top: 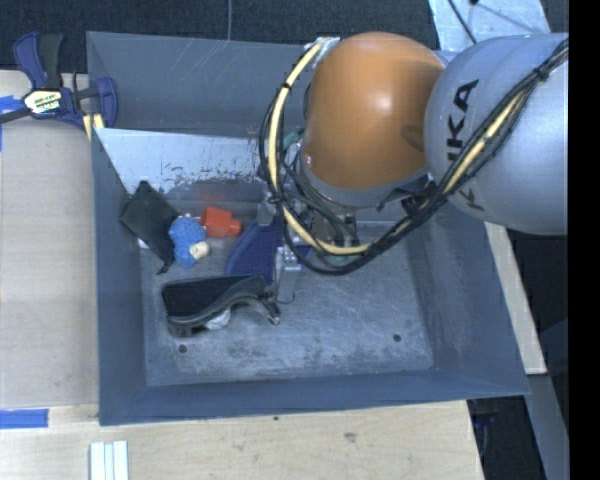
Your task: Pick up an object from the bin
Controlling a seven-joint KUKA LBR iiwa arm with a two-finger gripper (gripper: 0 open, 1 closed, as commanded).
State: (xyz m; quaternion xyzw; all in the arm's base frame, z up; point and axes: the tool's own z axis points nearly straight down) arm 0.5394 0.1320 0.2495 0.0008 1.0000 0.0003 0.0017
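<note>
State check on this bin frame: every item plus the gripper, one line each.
gripper: low in the bin, at the right end of the black curved thing; contact unclear.
black curved thing: lying on the floor, front left.
dark blue piece: lying left of the gripper, partly hidden by the arm.
orange block: loose on the floor near the back wall.
light blue lump: resting beside the black flat piece.
black flat piece: tilted against the left wall.

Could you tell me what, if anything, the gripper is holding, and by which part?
It cannot be told: the gripper is down between a dark blue piece and a black object, no hold visible.
</note>
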